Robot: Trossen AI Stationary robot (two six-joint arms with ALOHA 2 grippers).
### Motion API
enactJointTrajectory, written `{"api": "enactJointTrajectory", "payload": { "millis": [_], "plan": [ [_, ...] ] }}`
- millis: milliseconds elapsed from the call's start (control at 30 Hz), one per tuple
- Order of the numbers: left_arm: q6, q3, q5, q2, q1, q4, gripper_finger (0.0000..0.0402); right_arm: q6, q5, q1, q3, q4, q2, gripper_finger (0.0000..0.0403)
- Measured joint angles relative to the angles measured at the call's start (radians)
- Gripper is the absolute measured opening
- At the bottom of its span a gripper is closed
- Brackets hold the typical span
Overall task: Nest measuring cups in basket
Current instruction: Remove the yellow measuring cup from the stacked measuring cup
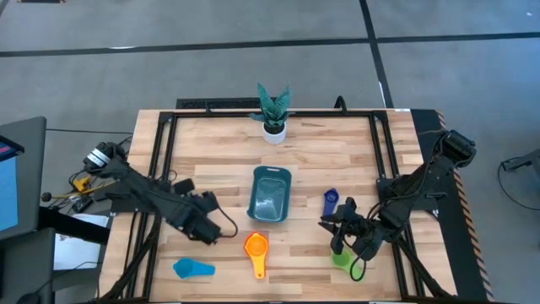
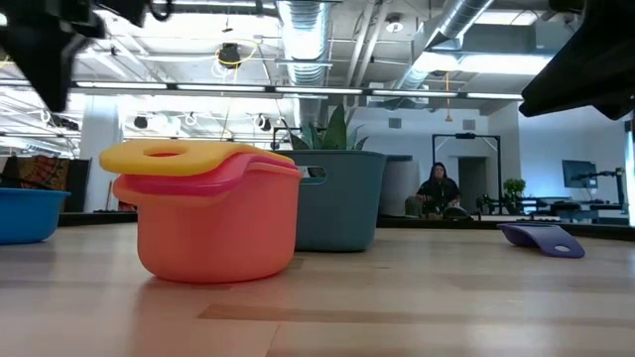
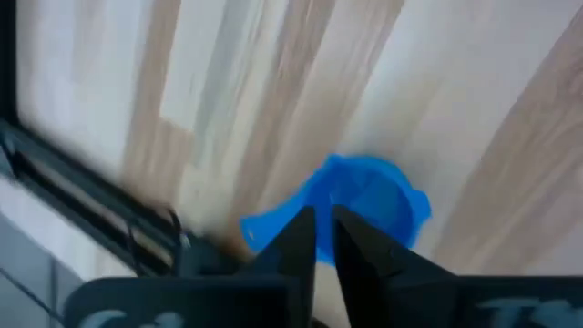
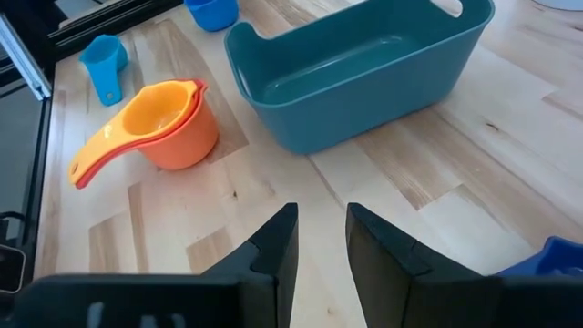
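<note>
Nearest the table's (image 1: 337,143) front edge, forward of the basket (image 4: 364,100): stack of three cups (image 1: 256,246), yellow inside red inside orange, upright, handles aligned and pointing away from the basket. Light blue cup (image 1: 192,268) forward and left of the basket, alone. Green cup (image 1: 341,258) forward and right of the basket. Dark blue cup (image 1: 331,201) just right of the basket, lying apart from it. Blue cup (image 3: 364,205) left of the basket, seen from both wrists. Basket itself empty; nothing yet nested inside. Potted plant (image 1: 273,131) behind the basket, well apart.

Handling, as judged: thin rigid plastic, very light, smooth, likely to skid or tip under a sideways push. Best taken across the rim wall or by the flat handle. Stack to be lifted by the outer orange cup, so the inner two ride along.

Left gripper (image 3: 323,219) left of the basket, low over the table, tilted down toward the blue cup; jaws almost together, holding nothing. Right gripper (image 4: 321,219) right of the basket, low, aimed across the bare table toward the basket and stack; jaws narrowly parted, empty.
</note>
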Motion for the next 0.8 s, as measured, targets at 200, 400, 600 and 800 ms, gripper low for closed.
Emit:
{"api": "enactJointTrajectory", "payload": {
  "millis": [200,400,600,800],
  "plan": [
    [0.231,-0.09,-0.048,0.001,0.092,0.047,0.0139,0.016,-0.021,0.016,0.0,0.005,0.0,0.0119],
    [0.655,-0.226,0.104,0.001,0.128,0.148,0.0194,0.018,-0.019,0.049,0.0,0.006,0.0,0.0119],
    [0.737,-0.325,0.107,0.002,0.177,0.219,0.0177,0.042,-0.019,0.049,0.0,0.006,0.0,0.0119],
    [0.769,-0.391,0.162,0.001,0.219,0.369,0.0122,0.042,-0.019,0.037,0.0,0.006,0.0,0.0119]
  ]
}}
